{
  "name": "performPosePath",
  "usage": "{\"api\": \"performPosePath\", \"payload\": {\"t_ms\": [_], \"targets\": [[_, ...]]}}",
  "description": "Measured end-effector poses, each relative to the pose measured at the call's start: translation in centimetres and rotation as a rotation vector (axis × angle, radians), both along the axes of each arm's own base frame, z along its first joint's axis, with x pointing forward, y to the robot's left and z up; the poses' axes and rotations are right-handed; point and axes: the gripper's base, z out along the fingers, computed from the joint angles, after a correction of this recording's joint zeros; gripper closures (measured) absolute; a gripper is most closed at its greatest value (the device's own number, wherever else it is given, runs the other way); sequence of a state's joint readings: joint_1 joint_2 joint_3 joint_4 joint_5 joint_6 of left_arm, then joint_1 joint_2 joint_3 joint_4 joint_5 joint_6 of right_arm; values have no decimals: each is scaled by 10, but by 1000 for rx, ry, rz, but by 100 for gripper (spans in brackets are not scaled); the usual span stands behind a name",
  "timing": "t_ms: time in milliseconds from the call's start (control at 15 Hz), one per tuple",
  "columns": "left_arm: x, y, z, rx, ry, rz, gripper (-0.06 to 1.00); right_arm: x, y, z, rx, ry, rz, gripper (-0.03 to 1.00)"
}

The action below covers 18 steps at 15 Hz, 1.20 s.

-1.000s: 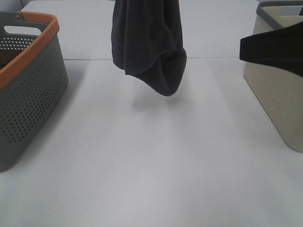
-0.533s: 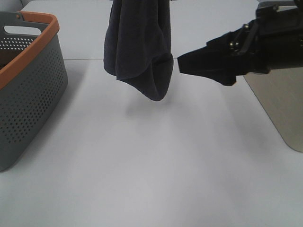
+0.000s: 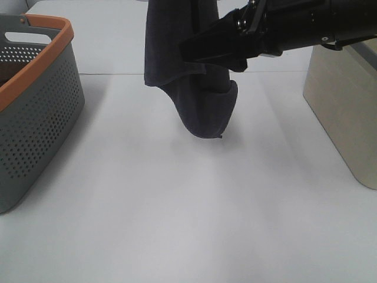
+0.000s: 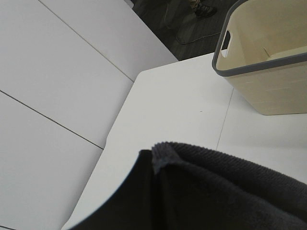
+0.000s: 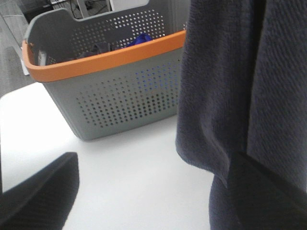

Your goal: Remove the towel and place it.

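Left hand (image 4: pixel 139 196) shut on towel (image 3: pixel 200 94), dangling it at upper centre, clear of bench (image 3: pixel 177 212), so folds drop free. Right hand (image 3: pixel 191 56) spread open against hanging edge, probably for second corner; nothing pinched yet.

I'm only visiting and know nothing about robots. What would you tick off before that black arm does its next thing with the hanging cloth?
1. The towel hangs off the table: ok, its lowest fold is in the air.
2. The left pincer is shut on the towel's top: ok.
3. The right pincer is open: ok, fingers wide apart.
4. The towel's edge sits between the right pincer's fingers: cannot tell; one finger overlaps the cloth, the other stands clear.
5. The grey basket and the beige bin are apart from the towel: ok.
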<state>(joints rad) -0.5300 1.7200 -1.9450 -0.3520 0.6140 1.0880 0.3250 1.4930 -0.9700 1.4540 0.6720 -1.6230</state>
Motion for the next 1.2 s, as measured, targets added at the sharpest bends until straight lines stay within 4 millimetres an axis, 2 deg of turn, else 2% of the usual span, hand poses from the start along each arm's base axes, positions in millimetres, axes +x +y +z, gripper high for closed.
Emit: {"api": "performPosePath", "payload": {"t_ms": [133, 333, 467, 733, 1067, 1200], "targets": [[0, 0, 0, 0, 0, 0, 94, 3, 4, 0, 29, -3, 21, 22], [0, 0, 0, 0, 0, 0, 94, 14, 8, -18, 38, 49, 25, 22], [0, 0, 0, 1, 0, 0, 94, 30, 13, -31, 38, 74, 5, 22], [0, 0, 0, 2, -1, 1, 94, 42, 9, -36, -30, -11, -65, 22], [0, 0, 0, 2, -1, 1, 94, 48, 9, -31, -27, -149, -83, 22], [0, 0, -1, 6, 4, -1, 94, 51, 10, -39, -35, -150, -71, 22]]}}
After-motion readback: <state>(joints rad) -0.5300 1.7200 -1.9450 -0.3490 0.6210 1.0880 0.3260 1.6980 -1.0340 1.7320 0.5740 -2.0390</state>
